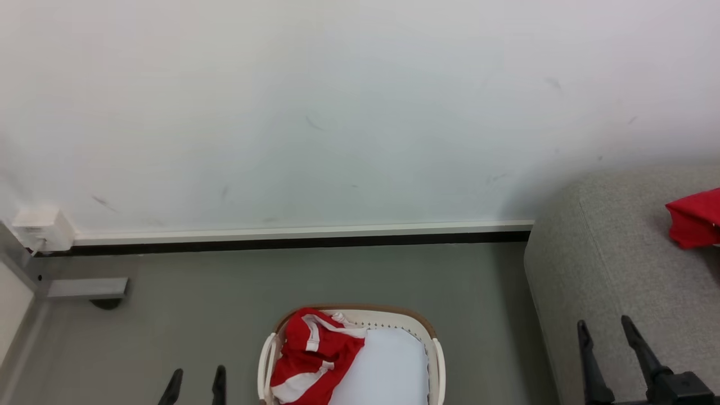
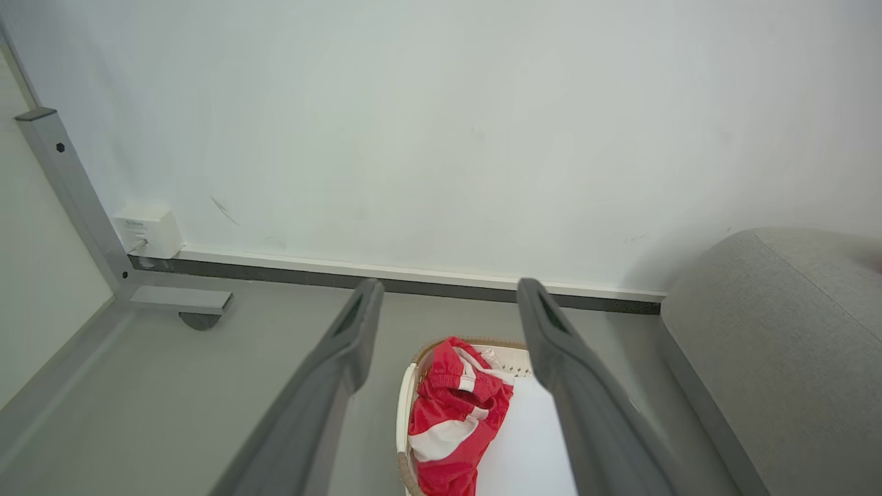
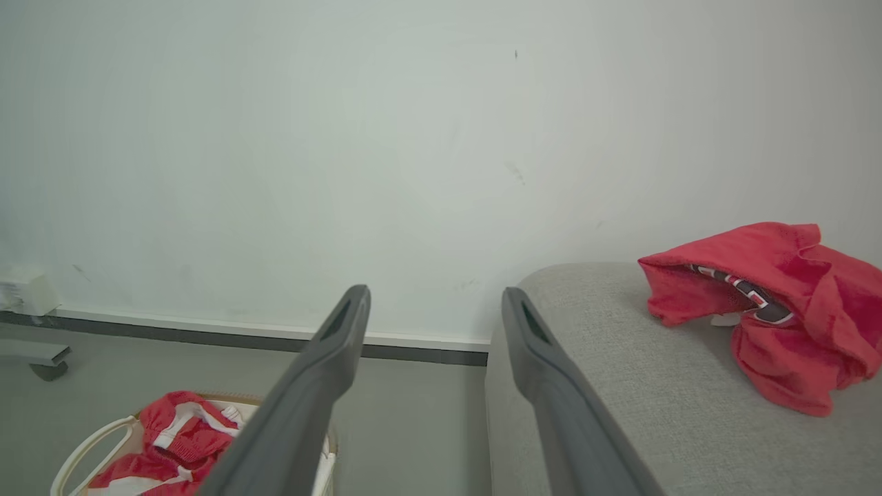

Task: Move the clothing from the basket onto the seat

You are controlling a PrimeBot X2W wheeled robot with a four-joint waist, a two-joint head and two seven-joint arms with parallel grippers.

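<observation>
A crumpled bright red fabric garment (image 1: 312, 360) with broad white stripes lies heaped in the 9 o'clock half of the small oval white plastic basket (image 1: 439, 365) with a brown rim, on a pale bluish-white liner sheet (image 1: 391, 368), at 6 o'clock in the head view. A second red garment (image 1: 694, 218), bunched, with dark lettering in a fold, rests on the large light grey woven sofa (image 1: 619, 270) at 3 o'clock. The left pincer (image 1: 195, 387) and right pincer (image 1: 603, 332) both stand wide, holding nothing
</observation>
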